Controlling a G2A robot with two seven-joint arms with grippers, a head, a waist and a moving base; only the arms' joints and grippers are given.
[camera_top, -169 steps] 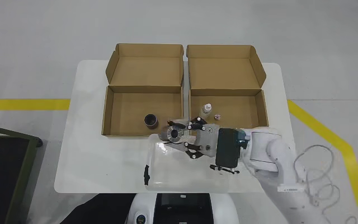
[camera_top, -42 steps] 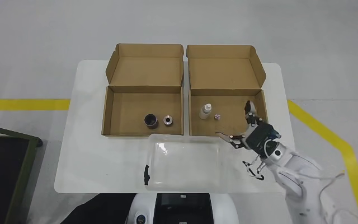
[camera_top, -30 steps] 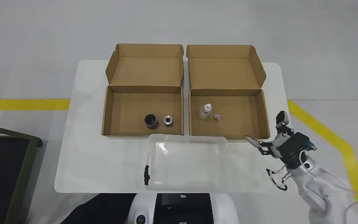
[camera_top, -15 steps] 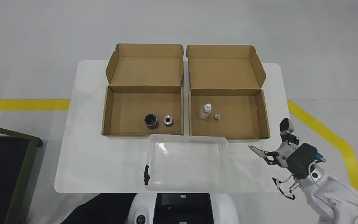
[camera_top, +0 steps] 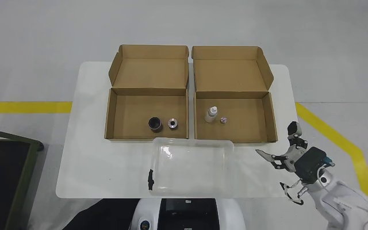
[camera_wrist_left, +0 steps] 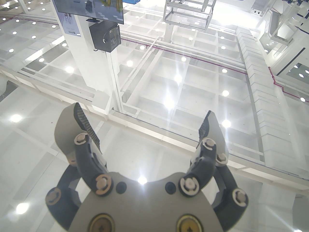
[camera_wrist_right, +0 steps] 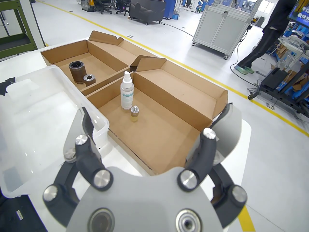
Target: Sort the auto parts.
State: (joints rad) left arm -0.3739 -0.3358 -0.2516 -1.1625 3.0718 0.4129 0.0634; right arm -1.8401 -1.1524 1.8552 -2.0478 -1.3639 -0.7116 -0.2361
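Observation:
Two open cardboard boxes stand side by side on the white table (camera_top: 86,144). In the left box (camera_top: 123,115) are a dark cylinder (camera_top: 154,123) (camera_wrist_right: 75,72) and a metal ring (camera_top: 172,122) (camera_wrist_right: 89,78). Inside the right box (camera_top: 253,118) stand a white bottle (camera_top: 211,114) (camera_wrist_right: 127,94) and a small brass part (camera_top: 223,119) (camera_wrist_right: 134,114). My right gripper (camera_top: 275,138) (camera_wrist_right: 157,112) is open and holds nothing, off the right box's front right corner. My left gripper (camera_wrist_left: 143,112) is open too, pointing up at the ceiling.
A clear plastic bin (camera_top: 192,167) (camera_wrist_right: 36,112) sits in front of the boxes at the table's front edge, with black tape (camera_top: 150,178) on its left side. Both box lids are folded back. A green cart (camera_wrist_right: 14,25) stands left of the table.
My right arm, which held the metal ring over the bin several seconds ago, has drawn back to the table's right front. The ring now lies in the left box. Nothing moved in the last half second.

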